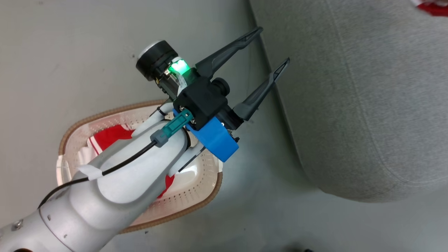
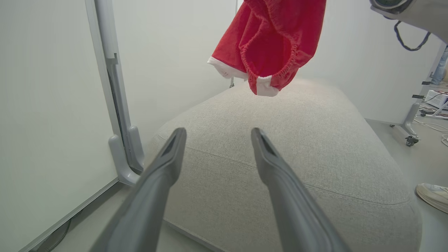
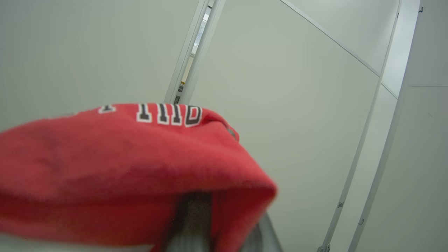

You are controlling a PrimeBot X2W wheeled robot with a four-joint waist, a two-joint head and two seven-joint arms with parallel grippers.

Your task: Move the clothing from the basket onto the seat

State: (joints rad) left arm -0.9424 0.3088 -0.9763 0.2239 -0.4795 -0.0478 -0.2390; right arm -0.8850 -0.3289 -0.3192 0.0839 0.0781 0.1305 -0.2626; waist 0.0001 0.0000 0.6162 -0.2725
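Clothing (image 2: 269,38) looks mid-trip: one red piece dangles above the seat (image 2: 287,150), pinched in the closed right gripper (image 3: 225,229), with fabric flopped over its fingers. More red fabric (image 1: 112,138) sits in the basket (image 1: 203,196) on the floor (image 1: 70,52). Left gripper (image 1: 274,45) is wide open and holding nothing, hovering between basket and seat edge.

My worry is that the cloth draped over the right fingers could snag when the jaws open and get dragged along instead of dropping. If it's let go near the rounded edge it might slide to the floor. The left arm also sits right over the basket, so reaching in could catch the rim.
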